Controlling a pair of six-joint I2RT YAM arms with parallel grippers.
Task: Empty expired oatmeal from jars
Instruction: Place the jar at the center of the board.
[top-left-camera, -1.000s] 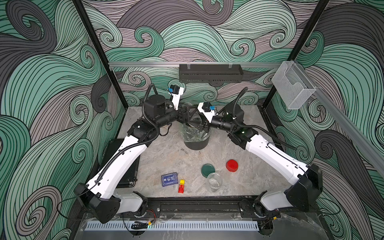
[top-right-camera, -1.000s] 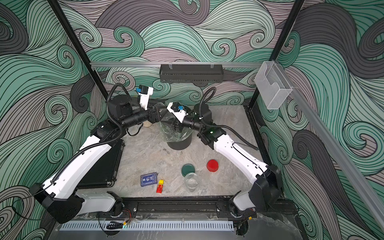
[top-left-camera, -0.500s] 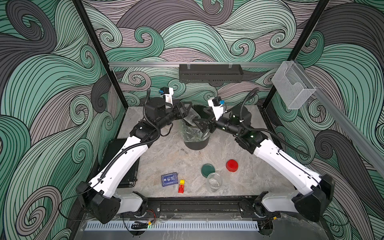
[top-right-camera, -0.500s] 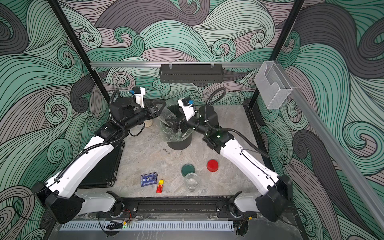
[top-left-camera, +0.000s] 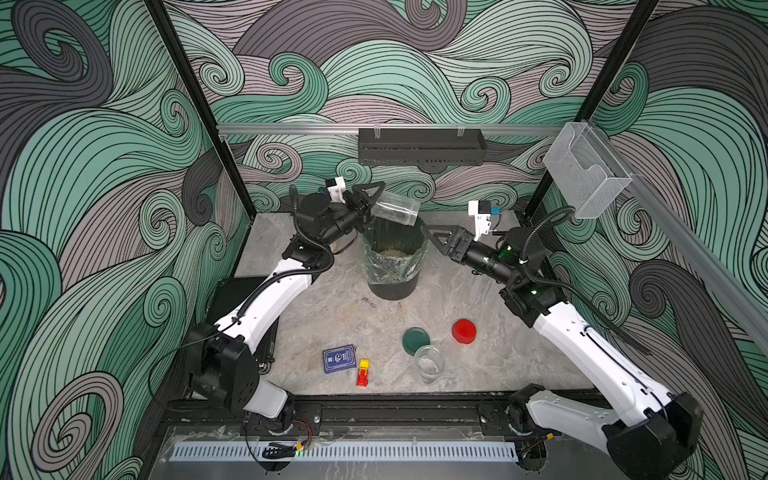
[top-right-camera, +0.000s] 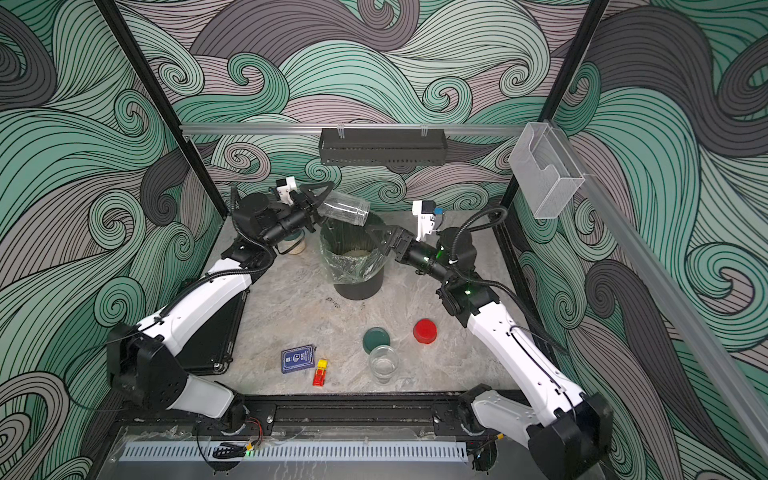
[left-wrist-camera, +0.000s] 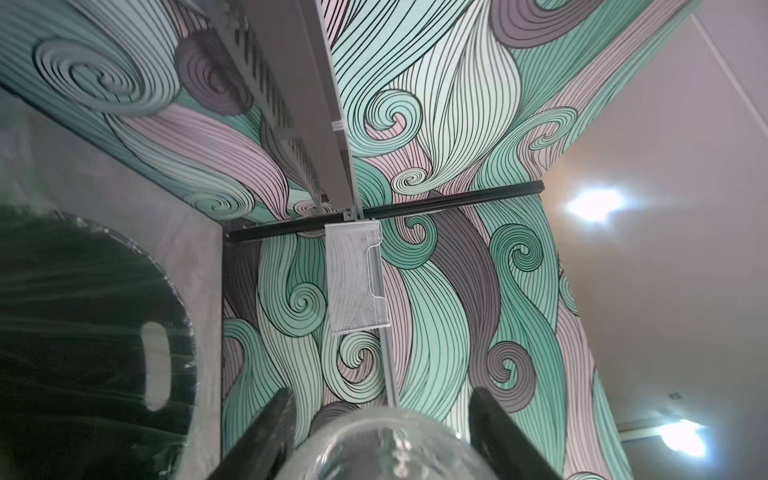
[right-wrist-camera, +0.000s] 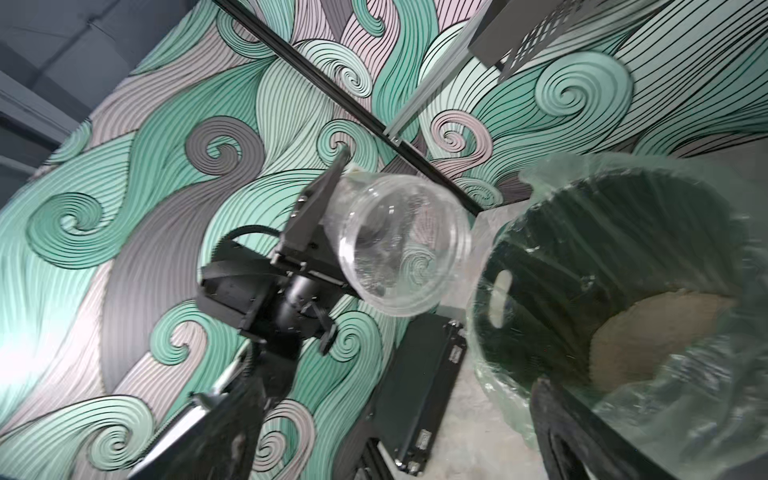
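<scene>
Just changed: a second ago both tools were bunched together over the bin (top-left-camera: 392, 289); since then my right gripper (top-left-camera: 434, 239) has sprung open and backed off to the bin's right side, and my left gripper (top-left-camera: 372, 203) has carried the held jar (top-left-camera: 395, 210) toward the far-left part of the rim
Left tool: clenched on the closed end of the held jar, a finger on each side of the glass in the left wrist view
Right tool: released, jaws spread wide with nothing between them, just beside the liner (top-left-camera: 409, 266)
Held jar, attitude: no lid, tipped almost onto its side, mouth aimed over the bin opening
Held jar, contents: looking into the mouth from the right wrist view I see clear glass and at most faint specks
Where the oatmeal is: a pale heap at the bottom of the lined bin (top-left-camera: 390, 252)
On the table: an empty jar (top-left-camera: 429, 363) standing near the front edge, touching or nearly touching the green lid (top-left-camera: 415, 340), with the red lid (top-left-camera: 464, 331) close by
Still to do: a third jar (top-right-camera: 296, 246) sits behind my left forearm, partly hidden, with something pale in its bottom; I cannot tell whether it is capped
What it means: I judge this pour finished and two of three jars done
Next, as I see it: bring my right gripper back to grip the held jar over the bin, then bring both arms to the third jar
Risk: swinging the open jar away too fast could scatter leftover flakes on the table
</scene>
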